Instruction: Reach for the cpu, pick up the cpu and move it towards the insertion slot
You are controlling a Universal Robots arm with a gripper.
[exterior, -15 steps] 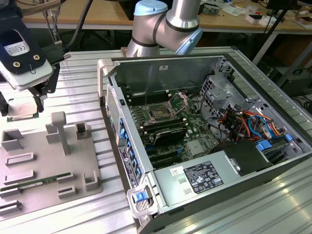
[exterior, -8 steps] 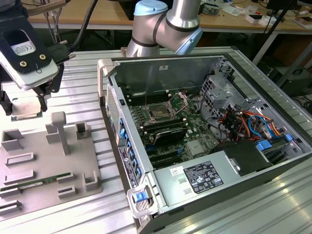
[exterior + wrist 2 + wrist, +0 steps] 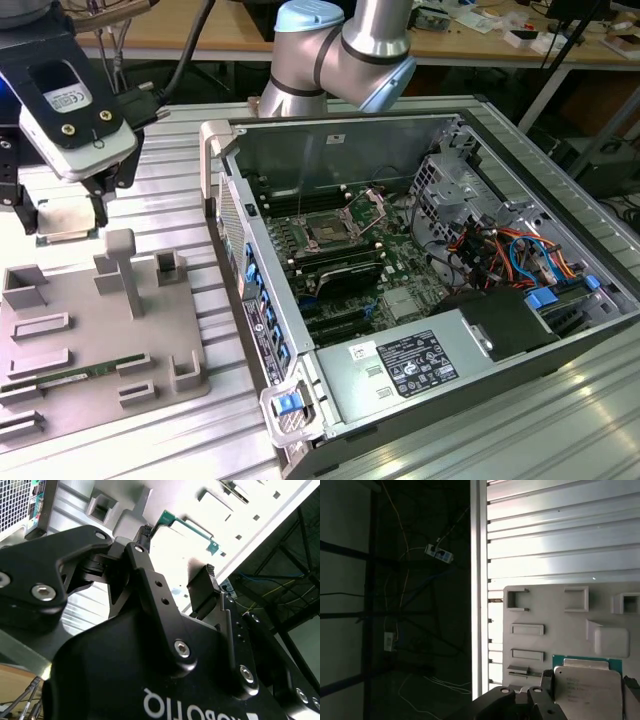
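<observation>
The cpu [image 3: 63, 216] is a flat silvery square with a thin green rim. It sits between the fingers of my gripper [image 3: 65, 226] at the exterior view's far left, over the far corner of the grey tray [image 3: 100, 340]. In the first wrist view the cpu [image 3: 587, 687] fills the gap of the gripper [image 3: 590, 680], with a black finger against each side. The second wrist view shows the gripper [image 3: 177, 550] shut on the bright cpu [image 3: 172, 540], whose green edge sticks out past the fingertips. The insertion slot [image 3: 328, 232] lies inside the open computer case, near the exterior view's middle.
The case wall [image 3: 235, 250] with its beige handle stands between the tray and the motherboard. A green memory stick [image 3: 70, 375] lies in the tray, and grey posts [image 3: 120, 270] rise from it. Cables and a drive cage [image 3: 470, 220] crowd the case's right side.
</observation>
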